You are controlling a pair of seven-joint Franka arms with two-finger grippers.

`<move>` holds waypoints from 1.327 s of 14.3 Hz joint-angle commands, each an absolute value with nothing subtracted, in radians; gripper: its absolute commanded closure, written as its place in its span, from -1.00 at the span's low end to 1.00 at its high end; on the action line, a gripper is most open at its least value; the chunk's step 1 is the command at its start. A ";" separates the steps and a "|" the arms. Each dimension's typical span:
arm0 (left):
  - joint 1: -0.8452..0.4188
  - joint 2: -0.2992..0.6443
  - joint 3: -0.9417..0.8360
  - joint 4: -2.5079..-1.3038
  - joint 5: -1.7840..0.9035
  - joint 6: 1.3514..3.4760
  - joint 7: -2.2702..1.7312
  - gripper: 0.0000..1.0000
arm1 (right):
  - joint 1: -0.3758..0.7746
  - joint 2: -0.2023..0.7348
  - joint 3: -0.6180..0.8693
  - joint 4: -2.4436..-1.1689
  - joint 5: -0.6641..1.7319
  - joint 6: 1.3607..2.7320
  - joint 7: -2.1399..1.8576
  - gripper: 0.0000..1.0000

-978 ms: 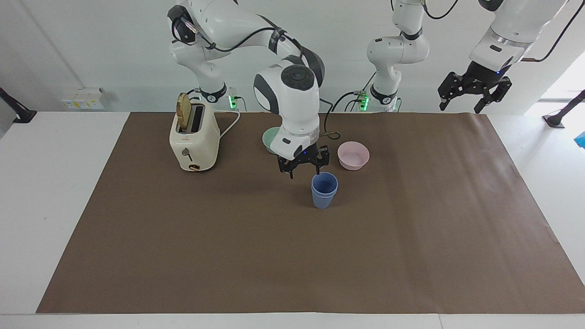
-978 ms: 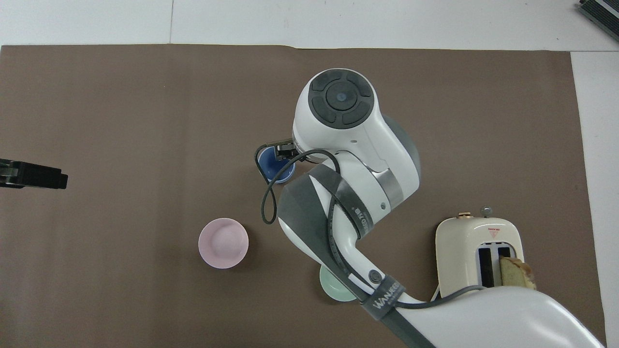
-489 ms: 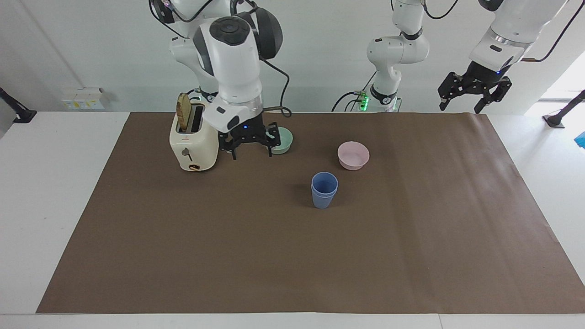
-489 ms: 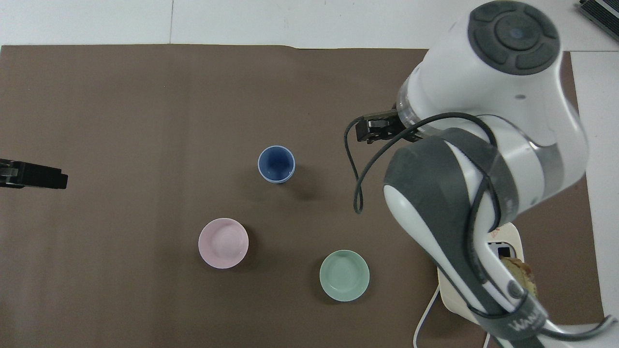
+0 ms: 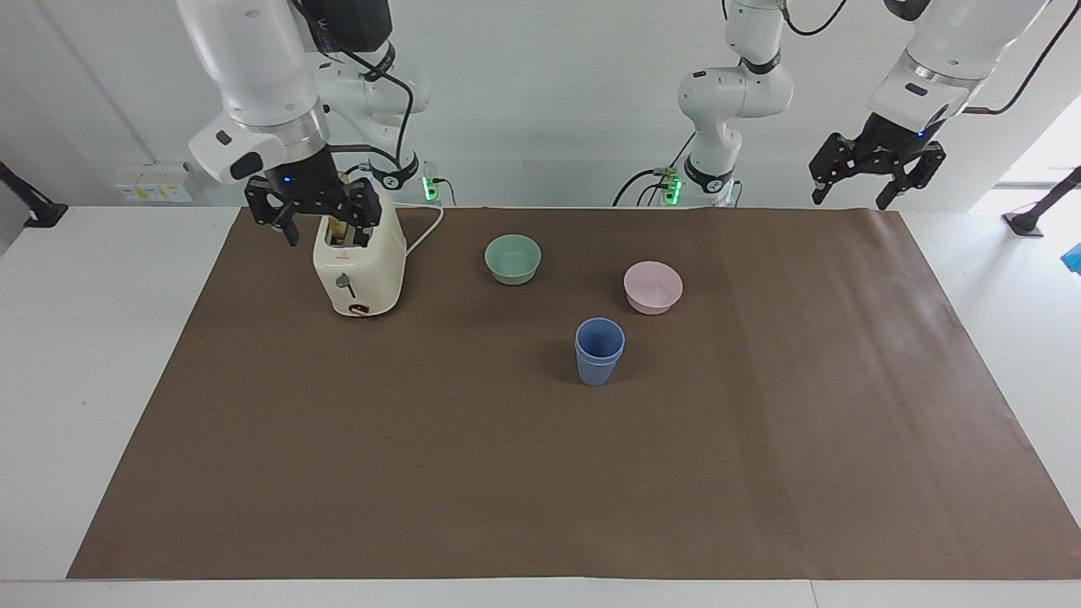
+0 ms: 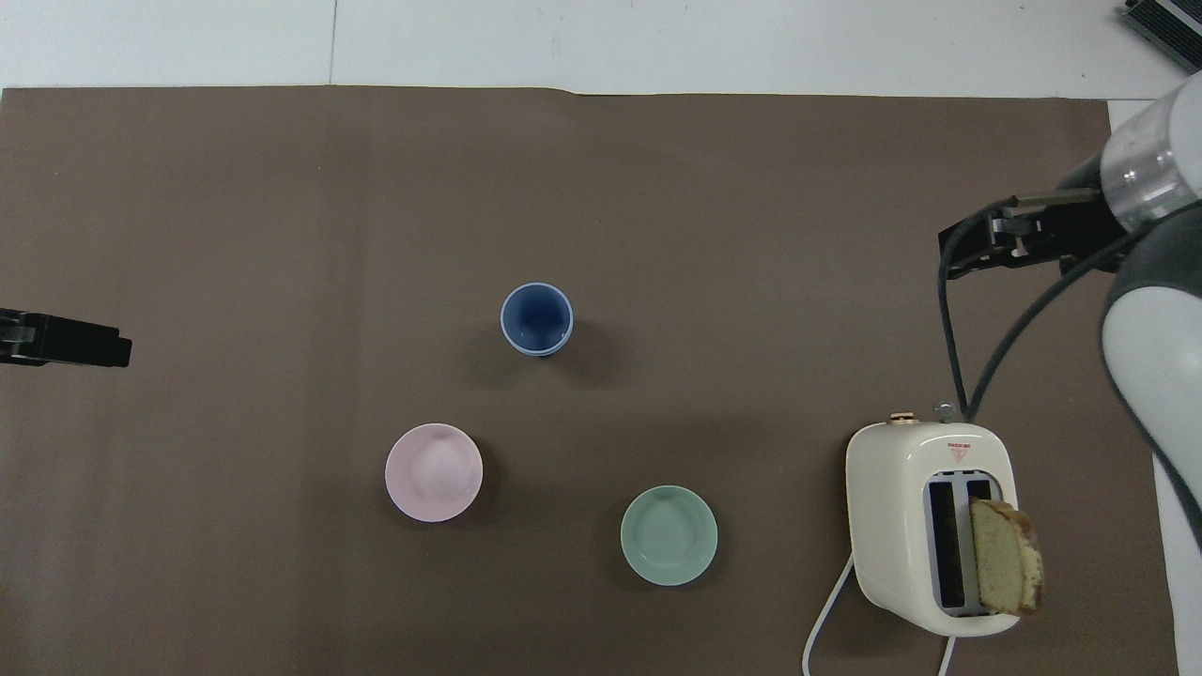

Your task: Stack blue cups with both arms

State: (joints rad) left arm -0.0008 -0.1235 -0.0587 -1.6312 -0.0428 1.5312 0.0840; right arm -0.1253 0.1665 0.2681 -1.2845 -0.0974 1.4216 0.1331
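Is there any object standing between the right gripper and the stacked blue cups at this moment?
Nothing visible does. The right gripper hangs open over the mat in front of the toaster; bare mat lies between there and the blue cups. The green bowl sits off that line, nearer the robots.

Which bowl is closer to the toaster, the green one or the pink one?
The green bowl. It sits nearer the toaster, toward the right arm's end of the table. The pink bowl is past it, closer to the blue cups.

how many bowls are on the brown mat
2. The mint-green round bowl sits between the cream toaster and the pale pink round bowl. Both lie nearer the robots than the stacked blue plastic cups. None appears hidden.
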 commanded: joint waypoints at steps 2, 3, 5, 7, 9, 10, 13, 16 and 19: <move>0.018 -0.143 -0.067 -1.643 -0.057 1.519 0.095 -1.00 | -0.199 0.111 0.279 -1.282 -0.087 1.365 0.037 -1.00; 0.018 -0.143 -0.067 -1.643 -0.057 1.519 0.095 -1.00 | -0.218 0.095 0.279 -1.282 -0.086 1.359 0.025 -1.00; 0.018 -0.143 -0.067 -1.643 -0.057 1.519 0.095 -1.00 | -0.256 0.072 0.276 -1.282 -0.086 1.356 0.011 -1.00; 0.018 -0.143 -0.067 -1.643 -0.057 1.519 0.095 -1.00 | -0.297 0.071 0.270 -1.284 -0.087 1.374 0.002 -1.00; 0.018 -0.143 -0.067 -1.643 -0.057 1.519 0.095 -1.00 | -0.319 0.064 0.236 -1.287 -0.086 1.426 -0.012 -1.00; 0.018 -0.143 -0.067 -1.643 -0.057 1.519 0.095 -1.00 | -0.316 0.058 0.215 -1.289 -0.078 1.428 -0.038 -1.00; 0.018 -0.143 -0.067 -1.643 -0.057 1.519 0.095 -1.00 | -0.307 0.022 0.215 -1.345 -0.075 1.448 -0.035 -1.00; 0.018 -0.143 -0.067 -1.643 -0.057 1.519 0.095 -1.00 | -0.301 0.015 0.219 -1.365 -0.048 1.451 -0.008 -1.00; 0.018 -0.143 -0.067 -1.643 -0.057 1.519 0.095 -1.00 | -0.302 0.017 0.216 -1.364 -0.043 1.451 -0.011 -1.00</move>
State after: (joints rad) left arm -0.0008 -0.1235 -0.0587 -1.6312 -0.0428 1.5312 0.0840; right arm -0.2924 0.0460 0.2171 -1.3216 -0.0642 1.4244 -0.0215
